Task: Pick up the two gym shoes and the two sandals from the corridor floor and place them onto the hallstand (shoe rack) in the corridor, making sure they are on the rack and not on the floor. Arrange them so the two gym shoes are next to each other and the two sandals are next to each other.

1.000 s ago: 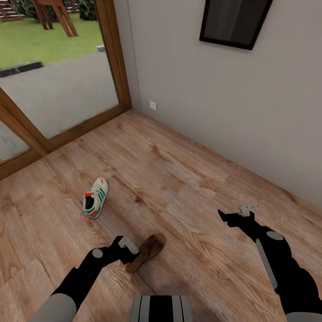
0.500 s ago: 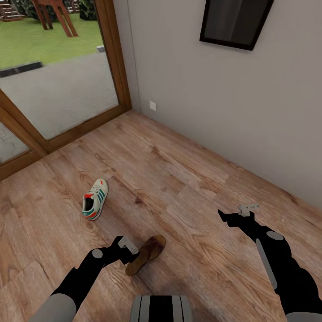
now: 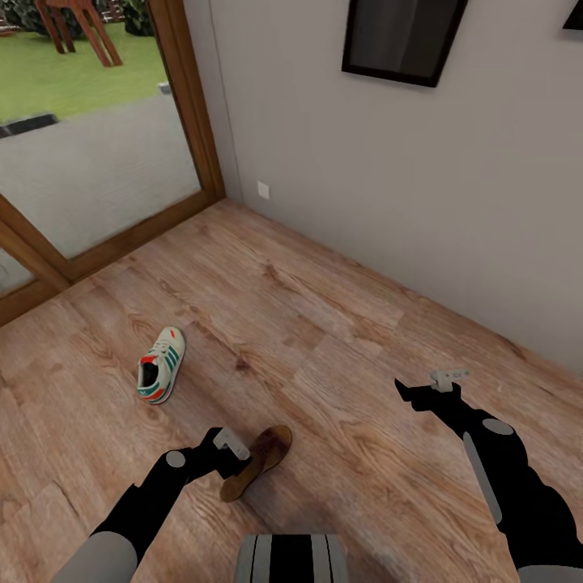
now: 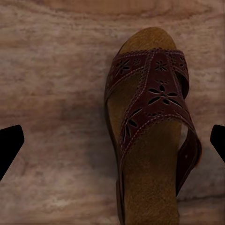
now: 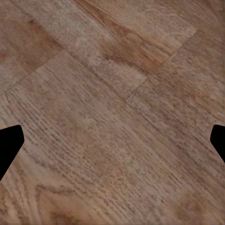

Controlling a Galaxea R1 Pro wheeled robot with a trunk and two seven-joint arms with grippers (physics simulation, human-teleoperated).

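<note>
Now the whole head view slides over: compared with half a second ago the wall picture, the door frame and the gym shoe all sit further toward nine o'clock, while both arms hold the same place in the picture. So that reads as the camera or base turning, not as the things moving.

Left gripper hovers low over the sandal, which lies flat on the corridor floor just past the fingers at about one o'clock from them. From the left wrist view the fingertips stand wide apart, nothing between them yet, and the sandal sits off-centre, nearer one fingertip than the other. My read: the grasp is being lined up, not made, and the gripper wants shifting over the sandal before closing.

Right gripper hangs over bare planks at three o'clock, fingers spread, holding nothing.

The gym shoe rests on the floor at ten o'clock from the sandal, well apart from it. Both are still to be picked up.

Underfoot, light brown wood planks with strong grain and knots. A grey wall runs along twelve to three o'clock, and a glazed door with a wooden frame stands at eleven, lawn beyond.
</note>
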